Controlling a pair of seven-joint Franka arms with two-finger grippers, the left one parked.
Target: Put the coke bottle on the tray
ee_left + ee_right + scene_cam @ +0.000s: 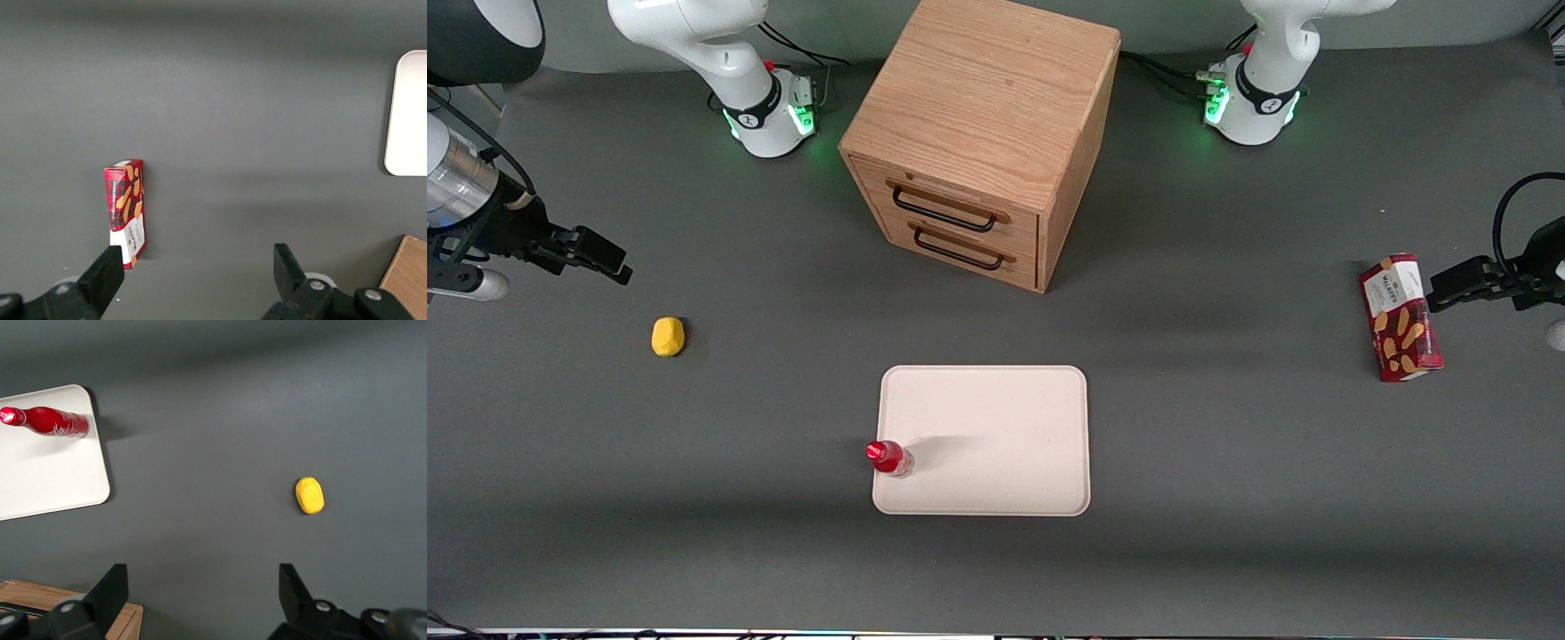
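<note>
The coke bottle (888, 457) (48, 422), small with a red cap and red label, stands upright on the tray (996, 436) (47, 473), at the corner nearest the front camera on the working arm's side. The tray is a flat cream-pink rectangle with rounded corners, nearer the camera than the drawer cabinet. My gripper (600, 258) (200, 587) hovers above the table toward the working arm's end, well apart from the bottle and the tray. Its fingers are spread wide and open with nothing between them.
A wooden cabinet (983, 133) with two drawers stands mid-table, farther from the camera than the tray. A small yellow lump (667, 337) (309, 495) lies on the table close to my gripper. A red snack box (1400, 317) (127, 203) lies toward the parked arm's end.
</note>
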